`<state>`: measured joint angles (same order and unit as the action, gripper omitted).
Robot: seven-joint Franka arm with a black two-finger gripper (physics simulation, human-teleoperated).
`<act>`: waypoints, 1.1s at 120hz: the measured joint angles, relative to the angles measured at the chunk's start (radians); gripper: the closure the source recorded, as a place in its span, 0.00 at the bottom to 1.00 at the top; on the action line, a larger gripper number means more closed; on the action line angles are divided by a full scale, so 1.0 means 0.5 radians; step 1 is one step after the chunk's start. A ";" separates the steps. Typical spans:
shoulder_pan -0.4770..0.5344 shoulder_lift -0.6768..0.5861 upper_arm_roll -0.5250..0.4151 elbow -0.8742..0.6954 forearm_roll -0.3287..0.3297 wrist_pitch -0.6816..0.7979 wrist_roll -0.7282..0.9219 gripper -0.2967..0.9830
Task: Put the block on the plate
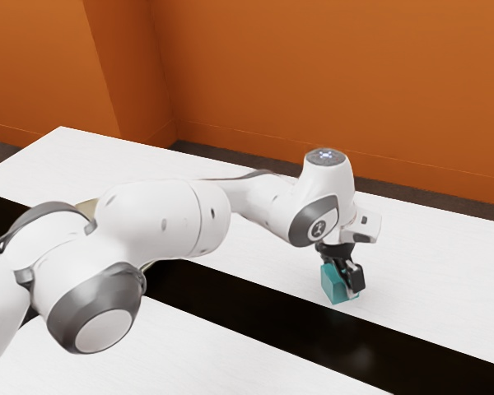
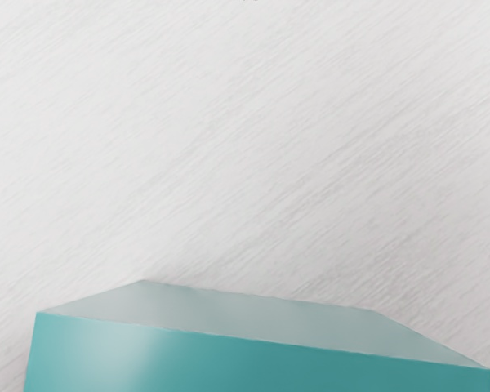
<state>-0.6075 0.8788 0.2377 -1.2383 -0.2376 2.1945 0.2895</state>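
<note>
Block (image 1: 334, 285) is at the end effector (image 1: 344, 281), exterior view's right; can't tell if it's gripped. Placing's left to do imo.

The white, grey-jointed arm (image 1: 169, 218) reached from the exterior view's left toward its right, its rounded white wrist (image 1: 328, 185) upright above the downward-pointing black hand (image 1: 346, 282).
</note>
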 joint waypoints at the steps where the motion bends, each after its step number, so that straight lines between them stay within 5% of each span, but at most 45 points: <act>1: 0.000 0.001 0.000 0.000 0.000 0.001 -0.002 0.27; 15: 0.000 0.003 -0.003 0.000 -0.002 0.010 -0.028 0.43; 61: 0.012 -0.258 0.004 -0.049 -0.002 -0.113 -0.086 0.47; 132: 0.448 -1.152 0.005 -1.162 0.074 -0.323 -0.105 0.51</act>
<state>-0.3836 0.3026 0.2404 -1.8195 -0.2008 2.0333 0.2370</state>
